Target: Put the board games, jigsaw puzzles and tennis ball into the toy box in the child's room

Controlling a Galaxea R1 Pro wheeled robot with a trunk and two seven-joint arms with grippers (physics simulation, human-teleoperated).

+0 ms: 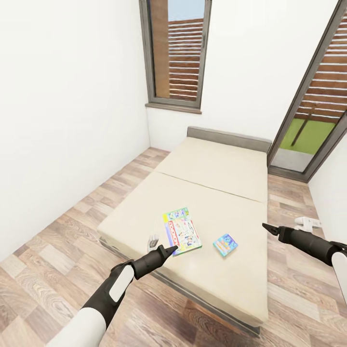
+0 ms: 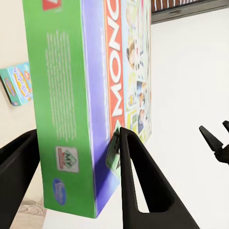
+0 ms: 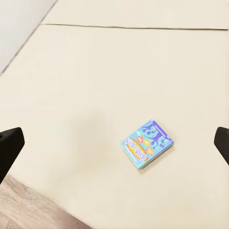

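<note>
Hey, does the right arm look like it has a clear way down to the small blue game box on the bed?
Probably yes. The small blue game box lies flat on bare mattress, apart from the larger board game, and the right gripper looks open above it with nothing between.

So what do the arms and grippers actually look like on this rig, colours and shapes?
Both arms are white-shelled nearer the body, turning to black tapering forearms. The left arm carries a white panel on its dark section. The left gripper and the right gripper are black, each with two slim pointed fingers; close up these look like flat wedges with a cut-out. No cables or markings show.
</note>
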